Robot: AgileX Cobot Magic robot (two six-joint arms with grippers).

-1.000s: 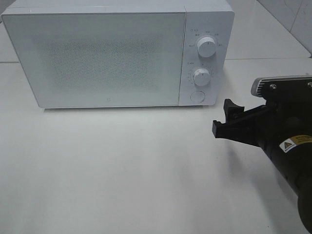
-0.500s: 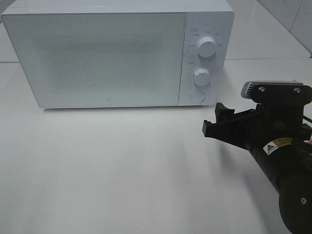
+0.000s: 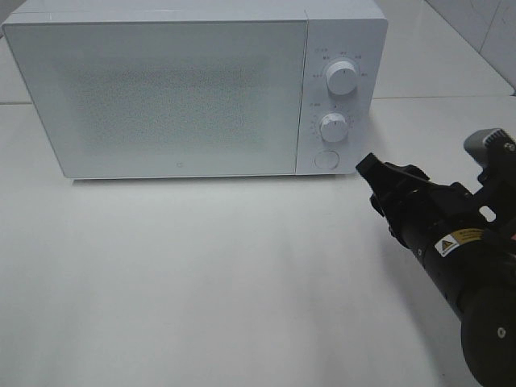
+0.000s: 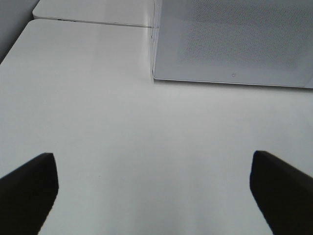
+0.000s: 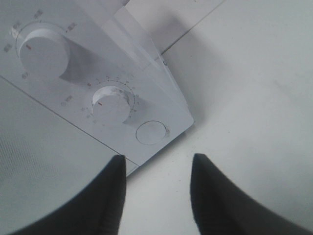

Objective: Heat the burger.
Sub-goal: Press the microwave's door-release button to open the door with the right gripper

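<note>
The burger is out of view in every frame. The white microwave [image 3: 161,89] stands at the back of the table with its door shut. My right gripper [image 3: 372,181] is open and empty. It points at the lower right corner of the microwave, just right of the round button [image 3: 326,159]. In the right wrist view the gripper [image 5: 157,161] faces the round button [image 5: 151,132], with the lower knob [image 5: 112,103] and upper knob [image 5: 41,51] beyond. My left gripper [image 4: 152,161] is open and empty over bare table, in front of the microwave's left corner [image 4: 155,73].
The control panel carries an upper knob [image 3: 342,78] and a lower knob [image 3: 333,126]. The white table [image 3: 201,274] stretches in front of the microwave. A tiled wall [image 3: 484,24] is at the back right.
My right arm has rolled its wrist, so the fingers now stand turned, and the gripper has moved slightly down towards the microwave's button. The microwave has not moved.
</note>
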